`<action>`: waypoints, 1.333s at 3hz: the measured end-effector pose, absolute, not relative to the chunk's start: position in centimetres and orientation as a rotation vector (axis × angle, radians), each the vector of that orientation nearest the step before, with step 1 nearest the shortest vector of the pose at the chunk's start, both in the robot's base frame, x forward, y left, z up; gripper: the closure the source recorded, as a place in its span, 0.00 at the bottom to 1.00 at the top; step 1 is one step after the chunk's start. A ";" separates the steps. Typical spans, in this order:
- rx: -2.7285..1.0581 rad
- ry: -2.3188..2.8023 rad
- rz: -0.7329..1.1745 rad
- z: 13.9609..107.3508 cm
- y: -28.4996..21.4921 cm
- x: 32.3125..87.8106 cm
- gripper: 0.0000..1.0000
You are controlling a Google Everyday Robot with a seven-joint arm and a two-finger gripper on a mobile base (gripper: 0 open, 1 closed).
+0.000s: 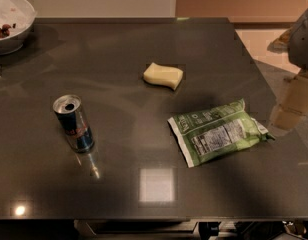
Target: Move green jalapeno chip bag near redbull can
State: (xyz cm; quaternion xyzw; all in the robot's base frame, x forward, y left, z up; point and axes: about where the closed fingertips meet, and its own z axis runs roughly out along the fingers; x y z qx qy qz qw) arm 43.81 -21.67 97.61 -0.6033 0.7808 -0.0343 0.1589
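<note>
The green jalapeno chip bag lies flat on the dark table, right of centre, with its white label panel facing up. The redbull can stands upright at the left, silver top open, well apart from the bag. My gripper shows as a grey and pale beige shape at the right edge. It is up and to the right of the bag, beyond the table's right edge, and touches nothing.
A pale yellow sponge lies behind the bag near the table's middle. A white bowl with some food sits at the back left corner. The table's front edge runs along the bottom and its right edge slants past the bag.
</note>
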 end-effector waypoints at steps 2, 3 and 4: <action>-1.755 2.218 -0.053 96.5 -21.8 44.1 0.00; -1.793 2.188 -0.007 94.4 -22.1 44.7 0.00; -1.825 2.168 0.045 91.6 -22.0 45.5 0.00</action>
